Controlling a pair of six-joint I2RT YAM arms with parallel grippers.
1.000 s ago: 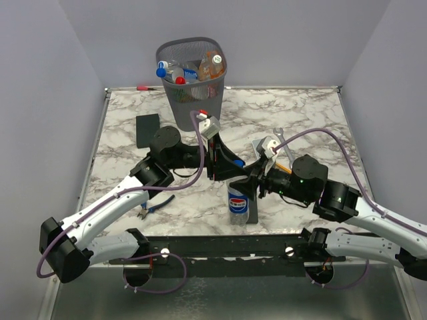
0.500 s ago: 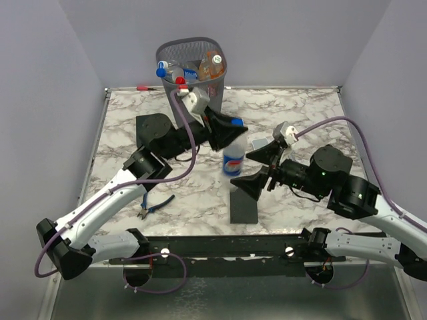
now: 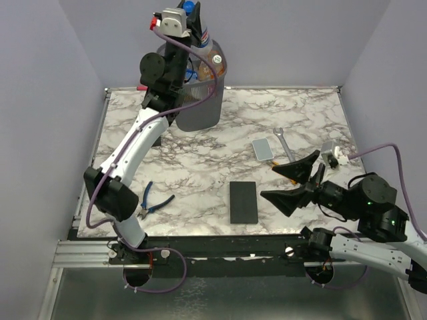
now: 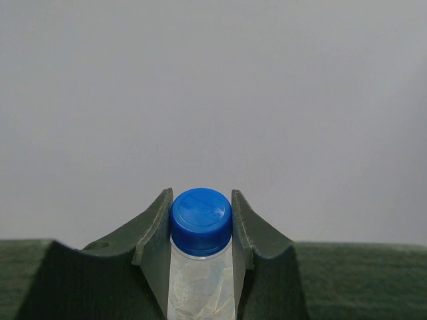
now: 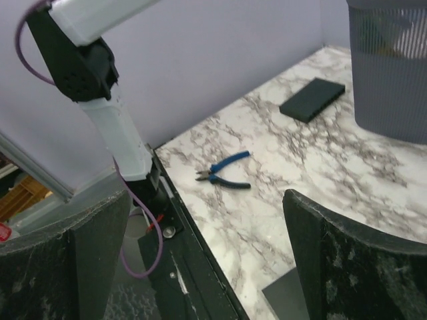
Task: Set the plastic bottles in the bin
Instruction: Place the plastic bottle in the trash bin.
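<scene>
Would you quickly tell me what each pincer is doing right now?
Left pincer: closed on a blue-capped bottle.
Right pincer: open, holding nothing.

So the dark grey wire-mesh bin (image 3: 207,113) has the left arm (image 3: 143,133) leaning up its left side, and the left gripper (image 4: 200,220), clamped on a clear blue-capped plastic bottle (image 4: 200,283), hangs over its mouth. The bin's right side is free. The middle of the marble table (image 3: 200,167) is open, with just flat stuff around it: black rectangular slab (image 3: 243,201), blue-handled pliers (image 3: 155,202), small grey slab (image 3: 263,150), silver wrench (image 3: 283,141).
</scene>
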